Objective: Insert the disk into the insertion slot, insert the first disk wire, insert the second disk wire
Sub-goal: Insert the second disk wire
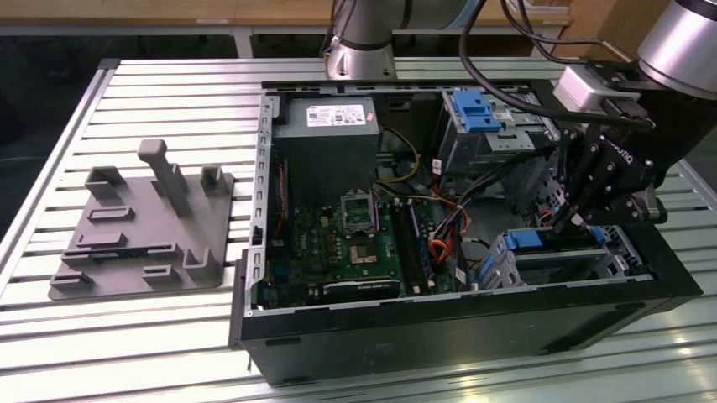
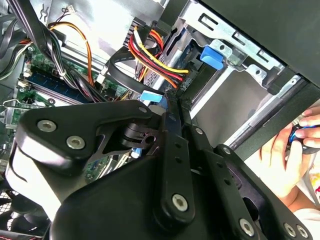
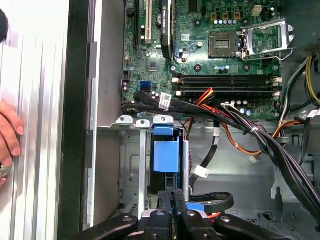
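The disk (image 3: 165, 155), seen by its bright blue carrier, sits inside the insertion slot (image 3: 131, 165), a low silver cage at the case's corner on the exterior view's right (image 1: 583, 264). My gripper (image 1: 566, 225) hangs right over that cage with its fingers (image 3: 168, 197) nearly closed. A black flat wire (image 2: 116, 72) ends in a blue plug (image 2: 150, 97) that lies beside my fingertips (image 2: 167, 112); I cannot tell whether they touch. A bundle of red, yellow and black wires (image 2: 150, 52) runs down behind the plug towards the cage.
The open computer case (image 1: 448, 336) lies on a slatted metal table, with the motherboard (image 1: 348, 243) in its middle. A taller grey bay with a blue latch (image 1: 476, 113) stands at the back. A grey fixture (image 1: 146, 227) sits on the exterior view's left. A person's hand (image 2: 285, 155) rests outside the case wall.
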Robot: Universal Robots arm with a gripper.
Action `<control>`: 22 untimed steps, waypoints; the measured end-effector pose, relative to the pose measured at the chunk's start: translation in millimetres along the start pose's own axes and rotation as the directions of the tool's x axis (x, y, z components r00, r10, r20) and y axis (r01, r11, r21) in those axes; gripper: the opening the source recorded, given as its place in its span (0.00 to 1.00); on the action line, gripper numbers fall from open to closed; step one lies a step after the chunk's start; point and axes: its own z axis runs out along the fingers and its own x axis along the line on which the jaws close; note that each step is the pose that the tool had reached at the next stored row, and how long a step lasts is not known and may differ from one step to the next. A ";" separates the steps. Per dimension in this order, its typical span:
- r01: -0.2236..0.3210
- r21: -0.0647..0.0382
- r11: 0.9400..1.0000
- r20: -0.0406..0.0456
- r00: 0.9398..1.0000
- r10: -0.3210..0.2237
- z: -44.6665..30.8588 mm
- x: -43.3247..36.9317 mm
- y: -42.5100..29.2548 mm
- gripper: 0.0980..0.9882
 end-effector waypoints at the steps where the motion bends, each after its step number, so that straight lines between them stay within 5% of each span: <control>1: 0.003 0.000 1.000 0.000 1.000 -0.003 0.0 0.0 0.0 0.05; 22: 0.010 0.001 1.000 0.003 1.000 -0.010 5.9 0.1 -0.5 0.05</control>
